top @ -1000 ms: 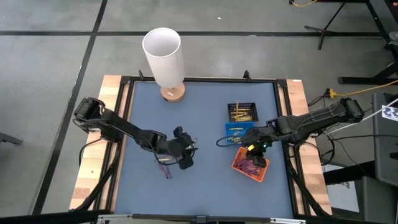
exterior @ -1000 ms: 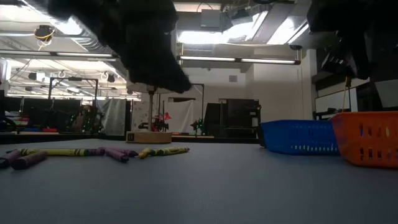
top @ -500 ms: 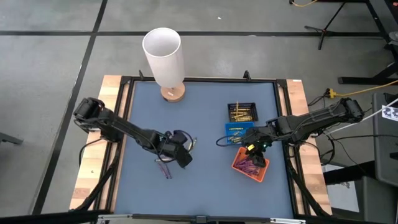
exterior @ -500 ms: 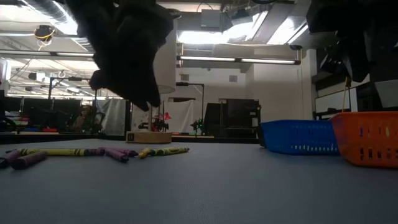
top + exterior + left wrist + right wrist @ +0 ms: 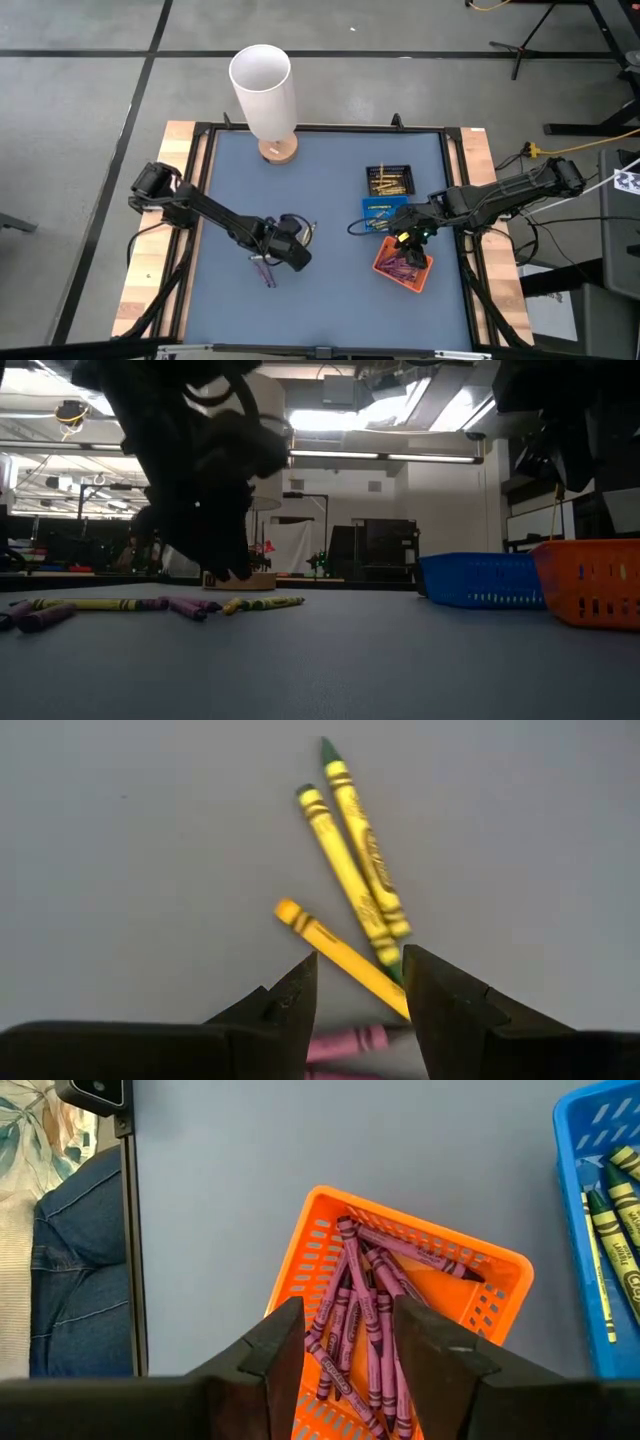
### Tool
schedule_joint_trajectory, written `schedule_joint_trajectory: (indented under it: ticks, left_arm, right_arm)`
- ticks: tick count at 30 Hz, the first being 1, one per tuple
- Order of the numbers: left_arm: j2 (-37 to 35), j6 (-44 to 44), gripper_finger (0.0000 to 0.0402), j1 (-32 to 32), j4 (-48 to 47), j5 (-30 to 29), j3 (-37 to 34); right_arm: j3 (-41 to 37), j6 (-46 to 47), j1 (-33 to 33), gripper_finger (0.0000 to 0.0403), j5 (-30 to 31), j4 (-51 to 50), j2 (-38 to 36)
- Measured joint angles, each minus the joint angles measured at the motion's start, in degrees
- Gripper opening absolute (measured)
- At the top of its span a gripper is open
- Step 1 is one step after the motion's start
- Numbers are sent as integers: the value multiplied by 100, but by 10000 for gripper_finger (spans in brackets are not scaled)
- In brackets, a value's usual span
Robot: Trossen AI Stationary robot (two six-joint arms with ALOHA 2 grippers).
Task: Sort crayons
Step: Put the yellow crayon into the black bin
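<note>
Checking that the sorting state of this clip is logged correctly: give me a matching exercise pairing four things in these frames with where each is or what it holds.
Things:
1. orange tray
2. blue tray
3. black tray
4. left gripper

Places or contents:
A. over loose crayons lying on the table mat, jaws open
B. holds purple crayons, below the right gripper
C. nearest the white cylinder, holds golden sticks
D. between the other two trays, holds yellow and green crayons

Pairs: 1-B, 2-D, 3-C, 4-A
</note>
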Motion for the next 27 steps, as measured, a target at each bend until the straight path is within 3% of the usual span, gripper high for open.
schedule_joint_trajectory:
  ticks: [8,27]
  left_arm:
    - [360,-134,132,211,137,-1,0]
    - [487,-239,133,223,-59,91,15]
  right_arm:
    - [0,-2,1,154,-1,2,0]
    - [0,-2,0,154,2,4,0]
